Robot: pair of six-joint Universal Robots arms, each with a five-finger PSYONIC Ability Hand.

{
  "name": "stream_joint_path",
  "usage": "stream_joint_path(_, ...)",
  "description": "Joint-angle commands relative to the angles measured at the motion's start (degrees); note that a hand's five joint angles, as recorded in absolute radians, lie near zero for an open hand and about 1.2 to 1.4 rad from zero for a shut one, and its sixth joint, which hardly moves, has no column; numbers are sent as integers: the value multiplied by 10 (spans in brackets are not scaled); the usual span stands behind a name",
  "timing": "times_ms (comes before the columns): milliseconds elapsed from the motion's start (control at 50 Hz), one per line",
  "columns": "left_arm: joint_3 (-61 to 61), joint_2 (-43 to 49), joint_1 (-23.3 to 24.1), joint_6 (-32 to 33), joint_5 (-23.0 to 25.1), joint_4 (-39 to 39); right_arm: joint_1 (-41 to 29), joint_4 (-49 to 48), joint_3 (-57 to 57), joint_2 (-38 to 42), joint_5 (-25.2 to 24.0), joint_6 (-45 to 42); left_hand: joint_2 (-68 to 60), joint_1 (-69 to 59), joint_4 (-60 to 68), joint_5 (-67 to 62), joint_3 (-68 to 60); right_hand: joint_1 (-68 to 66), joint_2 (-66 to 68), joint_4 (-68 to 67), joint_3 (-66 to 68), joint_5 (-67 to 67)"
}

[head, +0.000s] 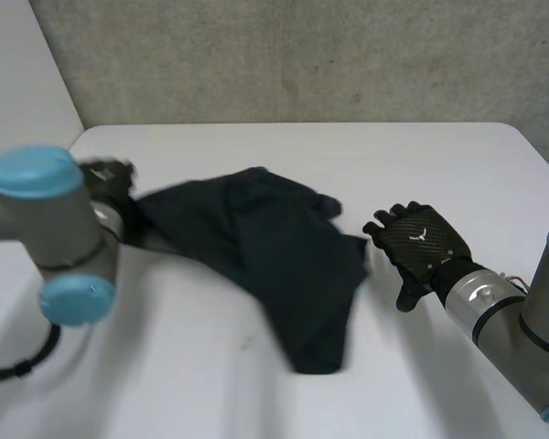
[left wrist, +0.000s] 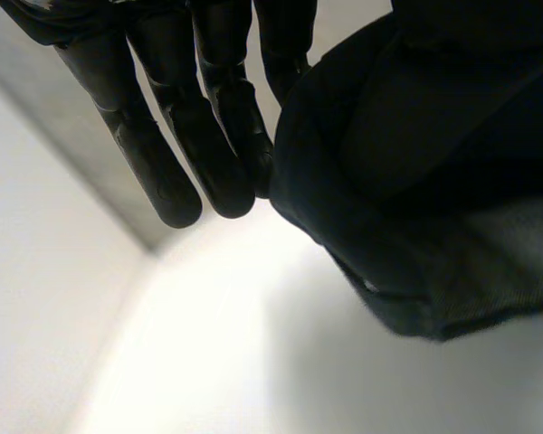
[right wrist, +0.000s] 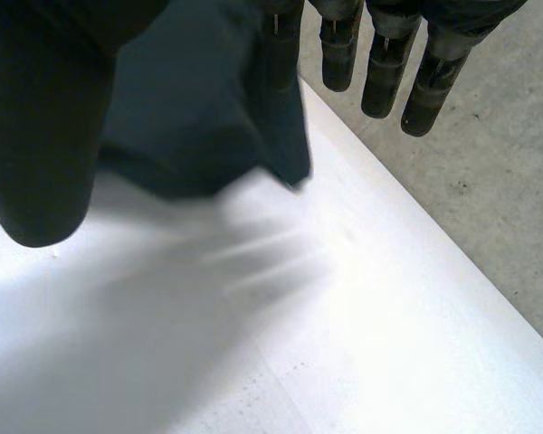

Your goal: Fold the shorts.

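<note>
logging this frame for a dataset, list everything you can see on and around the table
shorts: one, dark navy, crumpled mid-table between the hands
table: one, white, under everything
wall: one, grey, behind the table
left arm: one, grey with light-blue caps, beside the shorts
right arm: one, grey, beside the shorts
left robot hand: one, black, at the shorts' left edge
right robot hand: one, black, open, at the shorts' right edge

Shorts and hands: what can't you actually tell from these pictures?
1. Left hand: blurred in the head view, partly behind the left arm's blue-capped joint.
2. Whether it holds the shorts: in the left wrist view, cloth hides the contact.
3. Whether the right hand touches the shorts: its own back hides that in the head view; cloth is blurred in the right wrist view.
</note>
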State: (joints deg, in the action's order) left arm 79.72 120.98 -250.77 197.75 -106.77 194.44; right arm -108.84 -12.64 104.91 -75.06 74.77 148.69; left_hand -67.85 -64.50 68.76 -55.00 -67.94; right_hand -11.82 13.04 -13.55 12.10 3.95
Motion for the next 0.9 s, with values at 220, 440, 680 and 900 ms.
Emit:
stream_joint_path(220, -84, -74, 140, 2, 77, 93, 4, -2, -15, -4, 76, 38, -122, -155, 112, -150, -121, 18, -30, 35, -21, -40)
stream_joint_path(440, -54, 48, 323, 4, 205, 77, 75, -1, -38, -11, 139, 90, 193, 160, -202, 165, 194, 18, -30, 35, -21, -40)
stream_joint_path(680, -23, -24, 327, 4, 188, 63, 90, 9, -55, -11, 121, 95, 484, 450, -493, 455, 485, 18, -30, 35, -21, -40)
stream_joint_path(900, 63, -184, 238, -28, 163, -17, 87, 161, -81, -37, 6, 121, 546, 513, -555, 518, 547, 18, -30, 35, -21, -40)
